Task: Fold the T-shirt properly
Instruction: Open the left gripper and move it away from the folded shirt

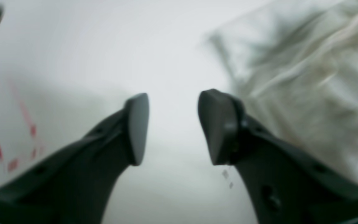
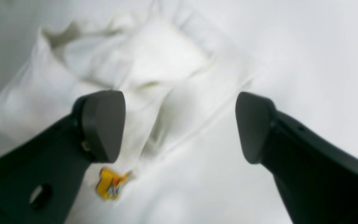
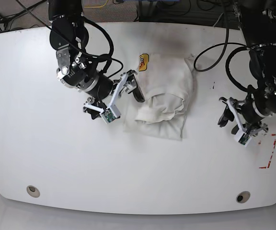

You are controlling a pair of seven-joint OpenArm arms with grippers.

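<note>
Your T-shirt (image 3: 166, 96) lies bunched in a rough packet at the middle of the table (image 3: 42, 158), so I judge both arms are placed beside it for letting it rest. The right gripper (image 3: 132, 86) has its jaws wide apart and empty at the shirt's 9 o'clock edge, just beside the cloth. The left gripper (image 3: 228, 118) is also parted with nothing between, well apart at the shirt's 3 o'clock

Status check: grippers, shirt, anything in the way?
Left gripper open, clear of the cloth. Right gripper open over the T-shirt, holding nothing. Shirt bunched, partly folded. No obstruction seen.
</note>
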